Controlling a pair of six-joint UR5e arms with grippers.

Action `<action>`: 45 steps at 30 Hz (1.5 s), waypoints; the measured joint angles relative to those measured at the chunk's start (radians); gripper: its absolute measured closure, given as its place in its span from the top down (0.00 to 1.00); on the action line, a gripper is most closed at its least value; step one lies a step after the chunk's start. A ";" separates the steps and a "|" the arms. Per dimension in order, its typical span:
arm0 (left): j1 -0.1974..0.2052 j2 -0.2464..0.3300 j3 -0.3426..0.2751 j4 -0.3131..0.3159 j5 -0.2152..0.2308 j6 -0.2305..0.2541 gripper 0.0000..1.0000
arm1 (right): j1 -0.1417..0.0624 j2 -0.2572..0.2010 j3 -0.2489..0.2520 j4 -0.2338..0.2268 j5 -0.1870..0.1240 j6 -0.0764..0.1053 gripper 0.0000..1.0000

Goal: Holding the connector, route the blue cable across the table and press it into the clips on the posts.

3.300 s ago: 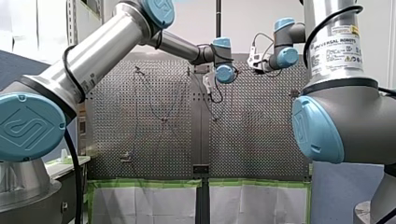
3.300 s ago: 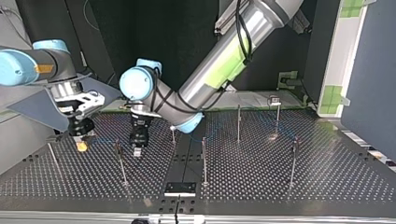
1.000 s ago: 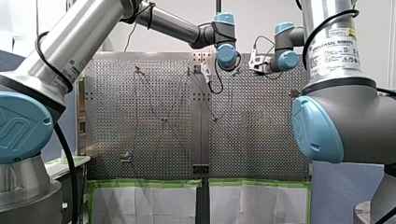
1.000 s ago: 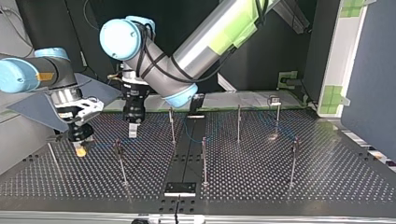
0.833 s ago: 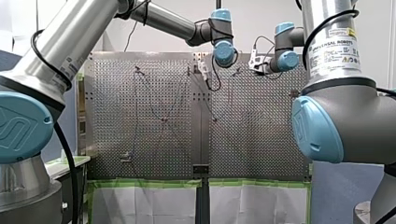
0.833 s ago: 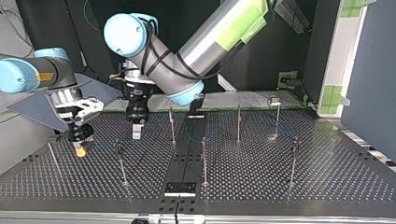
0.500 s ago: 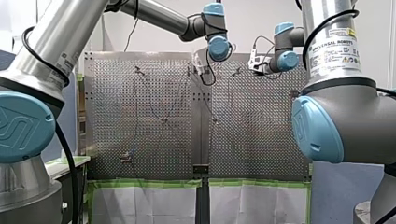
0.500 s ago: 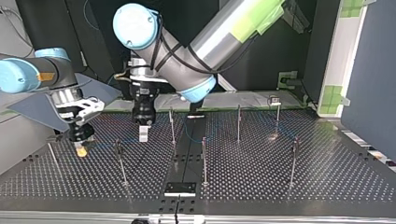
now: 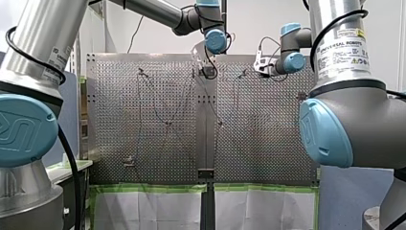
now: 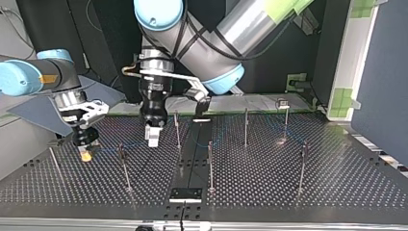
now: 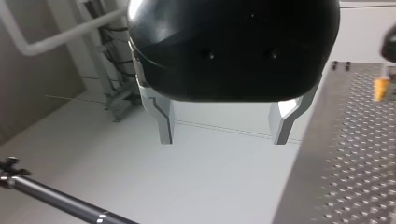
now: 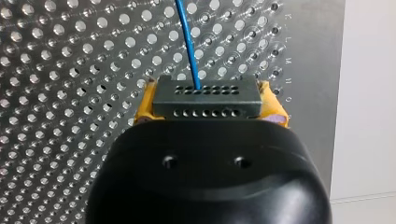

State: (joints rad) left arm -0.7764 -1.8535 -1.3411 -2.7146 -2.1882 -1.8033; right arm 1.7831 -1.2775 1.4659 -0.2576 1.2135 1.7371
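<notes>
Perforated tabletop (image 10: 288, 192) is studded with posts (image 10: 210, 166). Beyond the nearest, the connector (image 12: 205, 95) is clamped in the right gripper (image 10: 85, 155), blue cable (image 12: 189, 42) leading off it. Farther back, the left gripper (image 11: 224, 136) is spread, empty. Cable should be kept taut when pressed at each post.

From across the perforated table (image 10: 288, 185), the robot's left arm (image 10: 226, 36) slants down from the upper right. Its left gripper (image 10: 153, 138) hangs with pale fingers pointing down, well above the plate between two thin upright posts (image 10: 210, 166). At the view's left, the right gripper (image 10: 85, 155) holds its yellow pads low over the table, and a thin blue cable (image 10: 107, 149) leads from it toward the nearest post.
</notes>
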 joint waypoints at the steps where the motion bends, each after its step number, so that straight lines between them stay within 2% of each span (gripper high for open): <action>1: 0.001 0.008 -0.008 0.008 0.001 -0.002 1.00 | 0.000 0.000 0.000 0.000 0.000 0.001 0.00; 11: 0.002 0.096 -0.096 0.096 -0.003 -0.008 1.00 | 0.006 0.000 0.000 0.001 0.000 0.001 0.00; 21: 0.001 0.180 -0.180 0.181 -0.009 -0.010 1.00 | 0.021 0.000 0.000 0.004 -0.003 0.001 0.00; 29: -0.003 0.242 -0.247 0.247 -0.009 -0.017 1.00 | 0.024 0.000 0.000 0.004 -0.003 0.001 0.00; 35: -0.004 0.225 -0.298 0.290 -0.010 -0.042 1.00 | 0.024 0.000 0.000 0.004 -0.003 0.001 0.00; 41: 0.001 0.171 -0.357 0.294 -0.016 -0.054 1.00 | 0.024 0.000 0.000 0.004 -0.003 0.000 0.00; 45: 0.002 0.158 -0.394 0.296 -0.020 -0.049 1.00 | 0.024 0.000 0.000 0.004 -0.003 -0.001 0.00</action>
State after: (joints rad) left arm -0.7744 -1.6957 -1.7348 -2.4189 -2.2079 -1.8524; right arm 1.8075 -1.2773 1.4661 -0.2533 1.2105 1.7361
